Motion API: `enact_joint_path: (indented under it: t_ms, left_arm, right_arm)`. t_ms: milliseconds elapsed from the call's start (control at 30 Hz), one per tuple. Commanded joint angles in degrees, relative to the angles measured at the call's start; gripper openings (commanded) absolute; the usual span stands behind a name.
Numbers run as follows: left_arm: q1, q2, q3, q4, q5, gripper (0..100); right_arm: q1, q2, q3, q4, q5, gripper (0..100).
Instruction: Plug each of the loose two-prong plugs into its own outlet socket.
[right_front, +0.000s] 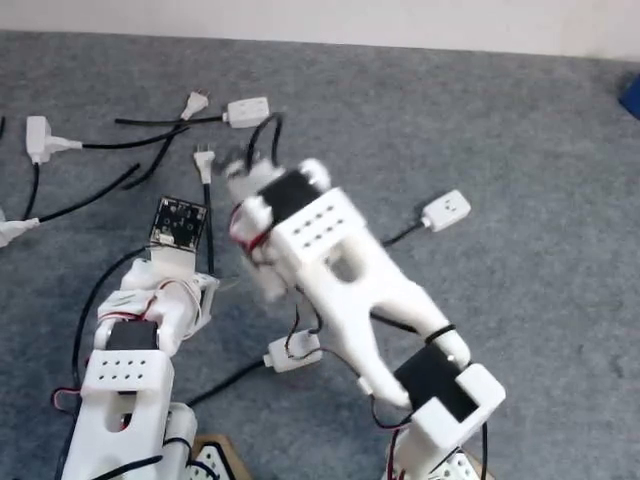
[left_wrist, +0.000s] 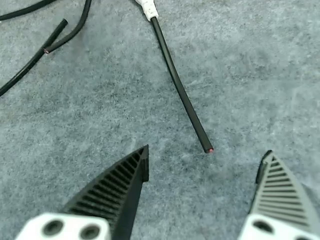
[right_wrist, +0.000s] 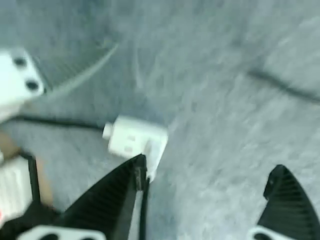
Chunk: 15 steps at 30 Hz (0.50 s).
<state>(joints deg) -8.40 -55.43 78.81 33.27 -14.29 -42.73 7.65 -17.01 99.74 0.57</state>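
Cable (left_wrist: 180, 90) from a two-prong plug (left_wrist: 146, 6) runs across the grey counter (left_wrist: 260, 65), and its cut end lies between the widely spread fingers of the left hand (left_wrist: 207, 151). The right hand (right_wrist: 210, 162) is wide too and holds nothing, with a white outlet socket (right_wrist: 135, 140) just beside one finger. A second outlet socket (right_front: 446, 209) lies well apart from both arms.
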Motion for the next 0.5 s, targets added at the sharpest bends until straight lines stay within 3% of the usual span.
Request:
enact_joint_path:
  t_ms: [0,233,333,467]
  left_arm:
    - [0.92,-0.31,0.31,-1.32,0.18,35]
    - [1.01,-0.40,-1.45,-0.35,0.18,35]
    - [2.42,-0.31,-7.34,8.88,0.35,35]
    - [5.93,-0.31,-18.07,24.62,0.44,35]
  right_arm:
    - [8.31,-0.75,-10.86,1.45,0.35,35.8]
    - [27.91,-2.33,-18.07,1.54,0.53,35.8]
    - [32.22,-6.46,-10.59,1.54,0.70,35.8]
    - [32.48,-16.66,6.02,1.54,5.89,35.8]
